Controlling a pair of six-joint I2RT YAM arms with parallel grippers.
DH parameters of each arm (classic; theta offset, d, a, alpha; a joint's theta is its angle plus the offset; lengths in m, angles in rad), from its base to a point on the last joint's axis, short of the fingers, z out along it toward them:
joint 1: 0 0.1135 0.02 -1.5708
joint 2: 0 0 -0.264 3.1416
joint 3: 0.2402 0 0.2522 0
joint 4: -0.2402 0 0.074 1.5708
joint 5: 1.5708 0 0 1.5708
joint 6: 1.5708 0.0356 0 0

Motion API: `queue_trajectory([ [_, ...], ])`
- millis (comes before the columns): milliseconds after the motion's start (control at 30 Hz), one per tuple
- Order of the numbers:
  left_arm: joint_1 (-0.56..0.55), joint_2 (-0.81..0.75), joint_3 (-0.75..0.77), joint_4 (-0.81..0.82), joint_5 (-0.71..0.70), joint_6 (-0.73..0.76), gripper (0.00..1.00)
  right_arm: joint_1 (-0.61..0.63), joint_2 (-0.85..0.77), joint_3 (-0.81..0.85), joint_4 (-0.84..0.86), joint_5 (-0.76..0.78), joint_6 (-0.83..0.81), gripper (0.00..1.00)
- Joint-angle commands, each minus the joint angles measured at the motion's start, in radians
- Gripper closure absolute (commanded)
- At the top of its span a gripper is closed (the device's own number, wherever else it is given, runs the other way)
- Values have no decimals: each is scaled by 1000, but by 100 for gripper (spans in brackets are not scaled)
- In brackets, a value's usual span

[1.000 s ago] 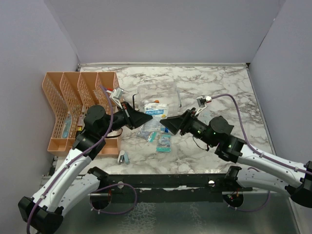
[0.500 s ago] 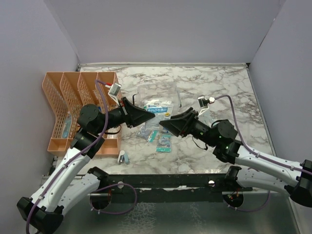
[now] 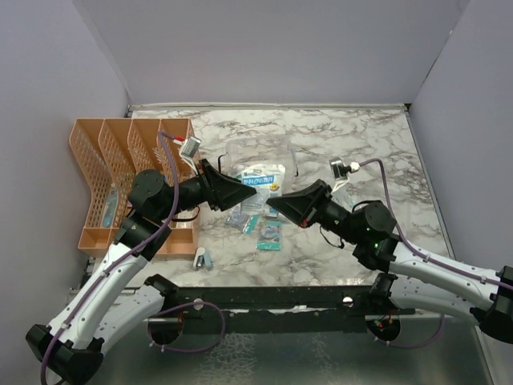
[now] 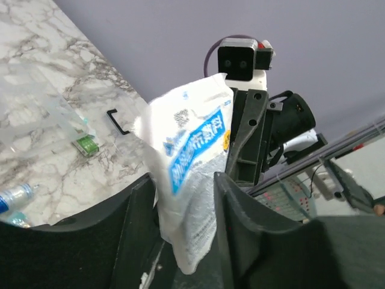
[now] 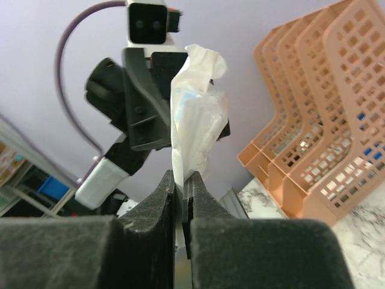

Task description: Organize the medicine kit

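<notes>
A white packet with a blue label hangs in the air between the two arms, above the table's middle. My right gripper is shut on one edge of the packet, with the jaws pressed flat on the thin seam. My left gripper is open around the other end of the packet, which rests against one finger with a gap to the other; the gripper faces the right wrist. The medicine kit, a clear box with a black clip, sits on the table behind the packet, and its clear plastic shows in the left wrist view.
An orange lattice organizer stands at the left, seen also as an orange lattice organizer in the right wrist view. Several small packets lie on the marble in front of the kit. A small white item lies near the front edge.
My right gripper has closed on the packet's edge and risen slightly. My left gripper, shut on the packet before, has opened. The packet stays up between the arms.
</notes>
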Motion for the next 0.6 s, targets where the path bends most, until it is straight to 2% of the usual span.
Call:
queue_trajectory([
  [0, 5, -22, 64, -183, -170, 154, 40, 5, -11, 120, -272, 161, -20, 99],
  [33, 5, -27, 78, -244, -235, 192, 33, 5, -4, 146, -338, 198, -40, 99],
  [100, 5, -45, 93, -343, -380, 263, 25, 5, 24, 212, -500, 291, -53, 99],
  [233, 5, -84, 65, -432, -654, 362, 20, 4, 152, 435, -849, 461, -166, 99],
  [367, 5, -110, 17, -420, -731, 430, 19, 5, 377, 722, -1142, 574, -298, 99],
  [567, 5, -155, -86, -349, -771, 475, 19, -2, 675, 1063, -1399, 681, -448, 99],
])
